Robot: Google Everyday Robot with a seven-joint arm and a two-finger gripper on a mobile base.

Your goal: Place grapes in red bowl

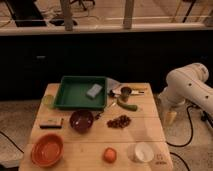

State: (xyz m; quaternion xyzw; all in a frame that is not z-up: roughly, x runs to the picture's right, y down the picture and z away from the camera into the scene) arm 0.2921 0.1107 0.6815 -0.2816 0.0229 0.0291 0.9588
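Work surface: pale wooden plank table (150,131), rectangular, seams visible between the boards.

Grapes (119,121): small loose bunch of dark reddish-brown round berries, lying flat on the bare wood near table centre. They sit just right of the dark red bowl (81,120) and do not touch it. Not in any bowl.

Dark red bowl: round, deep, glossy maroon, upright. An orange-red bowl (47,149), wider and shallower with a smooth rim, stands at the front left corner, well apart from the grapes.

Gripper (171,117): hangs off the table's right edge at the end of the white, rounded, smooth-shelled arm (190,86), well apart from the grapes and touching nothing on the table. Pale yellowish tip. Open or closed: cannot tell.

Other items:
- Green plastic tray (65,97), rectangular with raised walls, at the back left; a grey block-shaped sponge (94,90) lies inside it.
- Round orange fruit (109,154) at the front centre.
- White round cup (143,151) just right of the fruit.
- Small dark flat rectangular object (51,123) left of the dark red bowl; kind unclear.
- Elongated green vegetable (128,105) behind the grapes.
- Small cylindrical can (126,92) behind the vegetable.
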